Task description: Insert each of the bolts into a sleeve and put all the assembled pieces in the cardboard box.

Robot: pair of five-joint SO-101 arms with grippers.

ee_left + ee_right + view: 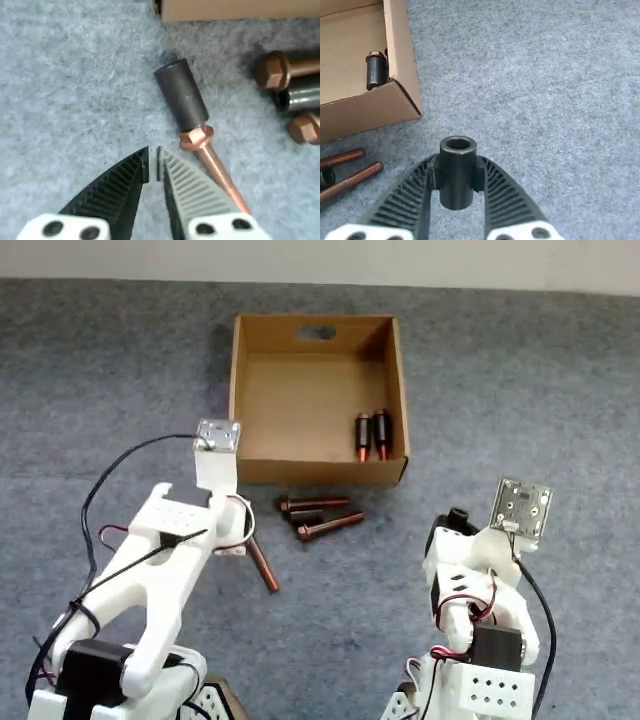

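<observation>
My left gripper [152, 162] is shut and holds nothing, just beside a copper bolt [212, 162] on the grey carpet. The bolt's hex head rests against the end of a black sleeve [182, 95], with the shank pointing away from it. In the high view this bolt [264, 567] lies by the left gripper [243, 535]. My right gripper [456, 175] is shut on another black sleeve [457, 170], held upright above the carpet, right of the box. The cardboard box [318, 472] holds two assembled pieces [372, 435] in its near right corner.
Two more bolts [316, 504] [330, 527] and a dark sleeve [305, 516] lie together just in front of the box. Their heads [272, 70] show beside the left gripper. The box's near corner [400, 97] stands close to the right gripper. Open carpet lies to the right.
</observation>
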